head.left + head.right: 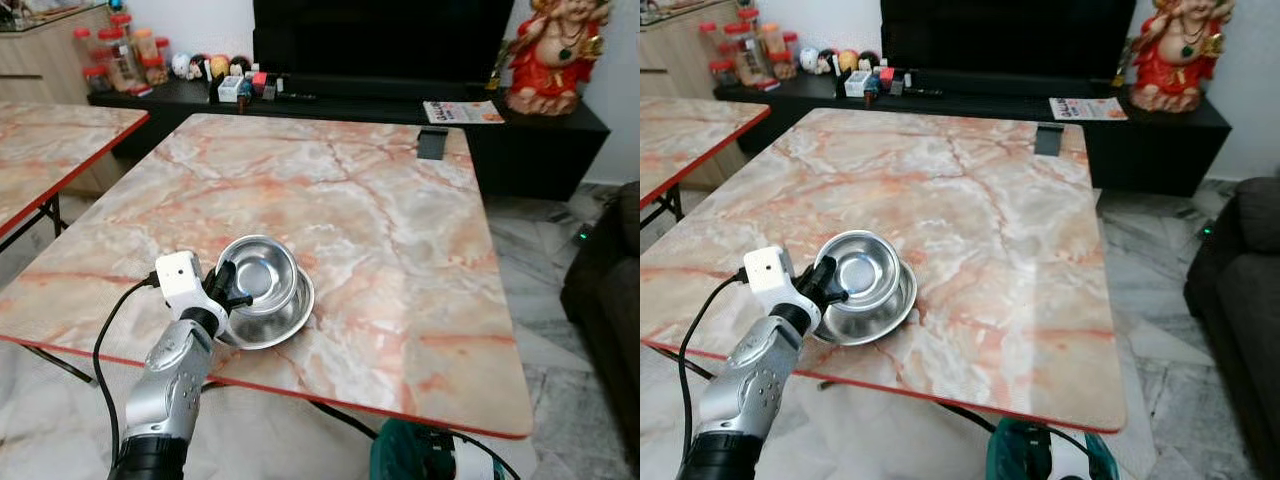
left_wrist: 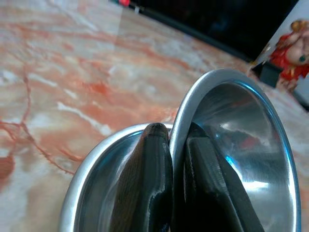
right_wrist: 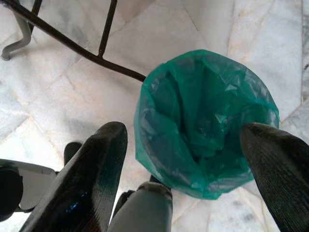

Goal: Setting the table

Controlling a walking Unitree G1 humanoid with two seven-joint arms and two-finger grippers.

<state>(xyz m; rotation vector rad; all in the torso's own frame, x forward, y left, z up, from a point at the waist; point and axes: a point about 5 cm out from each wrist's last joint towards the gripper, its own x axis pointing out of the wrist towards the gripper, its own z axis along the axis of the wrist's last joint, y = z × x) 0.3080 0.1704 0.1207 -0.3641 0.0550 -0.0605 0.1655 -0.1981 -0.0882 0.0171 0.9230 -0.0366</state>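
Note:
Two steel bowls sit near the front left of the marble table (image 1: 400,230). The upper bowl (image 1: 258,275) is held tilted above the lower bowl (image 1: 285,322). My left gripper (image 1: 233,287) is shut on the upper bowl's rim, one finger inside and one finger outside, as the left wrist view shows with the upper bowl (image 2: 251,140) lifted off the lower bowl (image 2: 91,179). My right gripper (image 3: 186,159) hangs open below the table, over a bin lined with a green bag (image 3: 207,121).
A small dark object (image 1: 432,143) stands at the table's far right edge. A second marble table (image 1: 40,150) is to the left. Behind are a dark TV console (image 1: 340,105) with jars and a red statue (image 1: 555,50). A sofa (image 1: 610,290) is on the right.

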